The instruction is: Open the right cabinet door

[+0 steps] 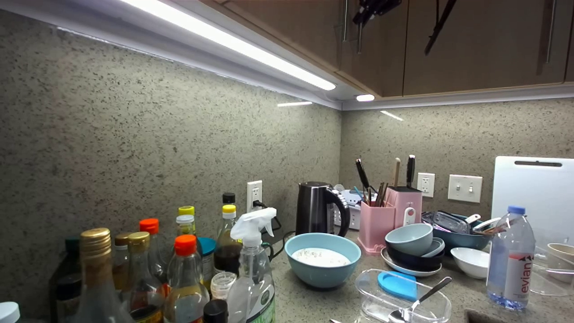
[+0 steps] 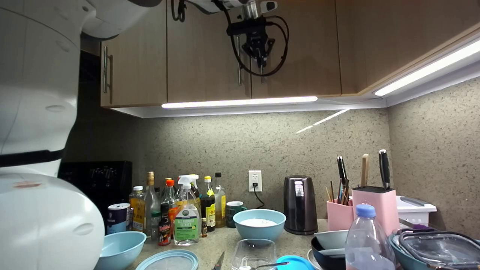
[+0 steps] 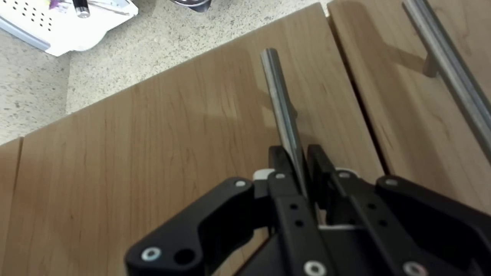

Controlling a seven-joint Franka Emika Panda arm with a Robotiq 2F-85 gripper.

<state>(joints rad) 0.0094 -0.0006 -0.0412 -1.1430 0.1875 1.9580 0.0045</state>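
Observation:
The right cabinet door (image 2: pixel 300 56) is a tall flat brown wooden door, flush with its neighbour; it also shows in an exterior view (image 1: pixel 354 63) and fills much of the wrist view (image 3: pixel 153 153). Its slim vertical metal bar handle (image 3: pixel 282 103) runs along its left edge; the lower end also shows in an exterior view (image 2: pixel 262 75). My gripper (image 3: pixel 297 151) has one black finger on each side of this handle and looks shut on it, with at most a thin gap on the right. In both exterior views the gripper (image 2: pixel 261 62) (image 1: pixel 360 19) is at this handle.
The matching door (image 2: pixel 206 52) with its own bar handle (image 2: pixel 239 63) stands just beside it. A light strip (image 2: pixel 240 102) runs under the cabinets. Below, the counter holds bottles, a blue bowl (image 2: pixel 259 225), a kettle (image 2: pixel 300 206) and a pink knife block (image 2: pixel 375 206).

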